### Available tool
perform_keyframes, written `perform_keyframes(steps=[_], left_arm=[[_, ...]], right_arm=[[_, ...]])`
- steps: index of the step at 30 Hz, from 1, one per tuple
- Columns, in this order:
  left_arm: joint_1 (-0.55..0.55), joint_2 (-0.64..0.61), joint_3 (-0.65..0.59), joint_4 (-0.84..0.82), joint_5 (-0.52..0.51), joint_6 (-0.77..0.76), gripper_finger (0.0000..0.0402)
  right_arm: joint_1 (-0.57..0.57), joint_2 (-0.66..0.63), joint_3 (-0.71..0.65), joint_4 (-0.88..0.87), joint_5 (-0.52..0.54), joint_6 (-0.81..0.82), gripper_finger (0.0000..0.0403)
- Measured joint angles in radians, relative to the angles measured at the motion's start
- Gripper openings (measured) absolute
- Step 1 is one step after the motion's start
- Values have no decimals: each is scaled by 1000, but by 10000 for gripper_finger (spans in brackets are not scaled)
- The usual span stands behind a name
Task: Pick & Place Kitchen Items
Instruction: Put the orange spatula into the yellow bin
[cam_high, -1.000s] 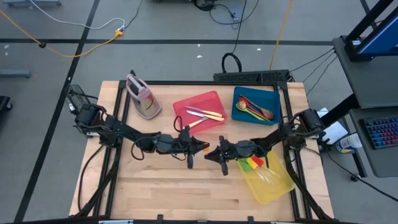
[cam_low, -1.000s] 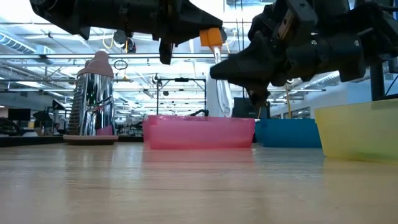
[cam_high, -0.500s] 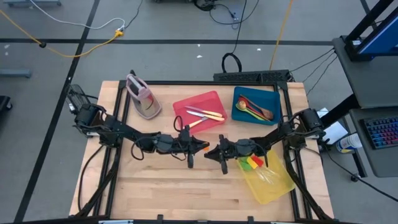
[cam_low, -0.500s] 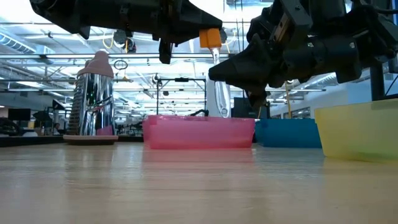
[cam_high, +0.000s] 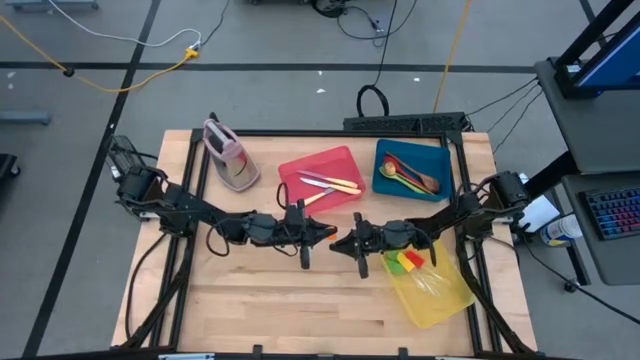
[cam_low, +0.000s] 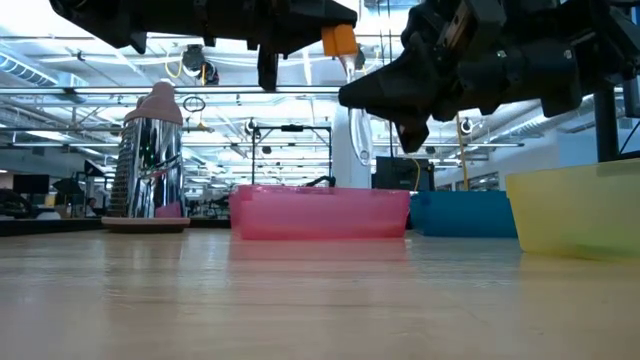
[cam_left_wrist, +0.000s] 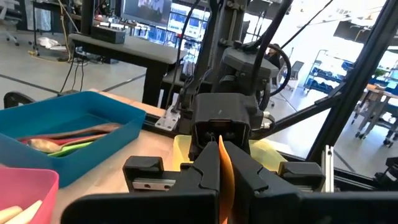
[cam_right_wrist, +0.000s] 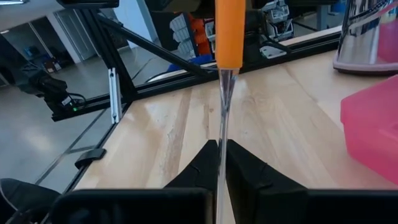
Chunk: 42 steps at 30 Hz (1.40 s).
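Observation:
A slim utensil with an orange head (cam_low: 339, 40) and a clear handle (cam_low: 352, 78) hangs high over the middle of the table, held by both grippers. My left gripper (cam_high: 324, 235) comes from the table's left and is shut on the orange head. My right gripper (cam_high: 342, 242) faces it from the right and is shut on the clear handle. Cream-handled knives (cam_high: 330, 184) lie in the red tray (cam_high: 296, 172). Green and brown spoons (cam_high: 408, 174) lie in the blue tray (cam_high: 440, 160). Clear-handled pieces with red, green and yellow heads (cam_high: 405, 262) lie in the yellow tray (cam_high: 450, 300). My left gripper pinches the utensil's orange head (cam_left_wrist: 224, 163) between its two fingers, coming about level from the table's left. The utensil is lifted clear of the table, roughly upright with its head up. My right gripper pinches the clear handle (cam_right_wrist: 222, 134) below the orange head (cam_right_wrist: 229, 31) between its two fingertips (cam_right_wrist: 202, 163), coming about level from the table's right. The handle stands upright across the fingers.
A pink-grey stand (cam_high: 230, 155) sits at the far left, also seen in the low view (cam_low: 152, 160). The three trays line the far and right parts of the table. Bare wood (cam_high: 280, 300) lies near the front edge.
My right gripper has gone up a little and my left has stayed in place, both still shut on the orange-headed utensil, which stays roughly upright.

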Motion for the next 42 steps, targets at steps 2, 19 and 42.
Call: perform_keyframes(steps=[2,19,42], left_arm=[[0,0,0,6,0,-1,3],[0,2,-2,7,0,0,3],[-1,3,-4,0,2,0,4]], right_arm=[[0,-6,0,-4,1,-3,12],[-13,-6,0,-2,0,-4,17],[-14,-8,3,69,3,-28,12]])
